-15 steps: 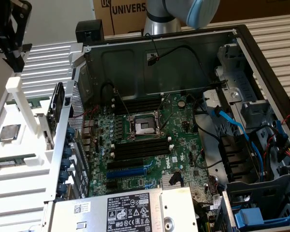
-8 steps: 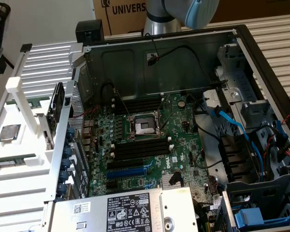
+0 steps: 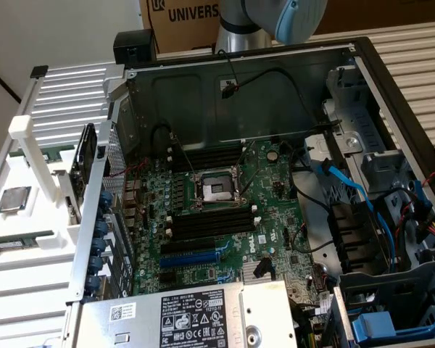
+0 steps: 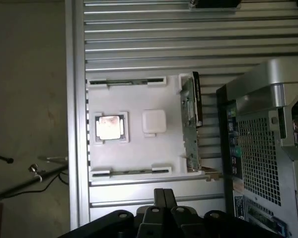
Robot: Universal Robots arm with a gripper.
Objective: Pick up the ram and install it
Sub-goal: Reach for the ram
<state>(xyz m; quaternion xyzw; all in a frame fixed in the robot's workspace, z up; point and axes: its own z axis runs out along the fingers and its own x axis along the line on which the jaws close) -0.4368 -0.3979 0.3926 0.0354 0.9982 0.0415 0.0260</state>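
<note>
1. Slatted metal surface (image 4: pixel 154 39) carries a white tray (image 4: pixel 139 151), with an open PC case (image 3: pixel 239 94) beside the tray.
2. Ram (image 4: pixel 131 172) lies in a slot at the tray's edge; CPU chip (image 4: pixel 109 127) sits on the tray.
3. End effector (image 4: pixel 159 196) is clear of the tray, fingers pressed together, holding nothing.
</note>
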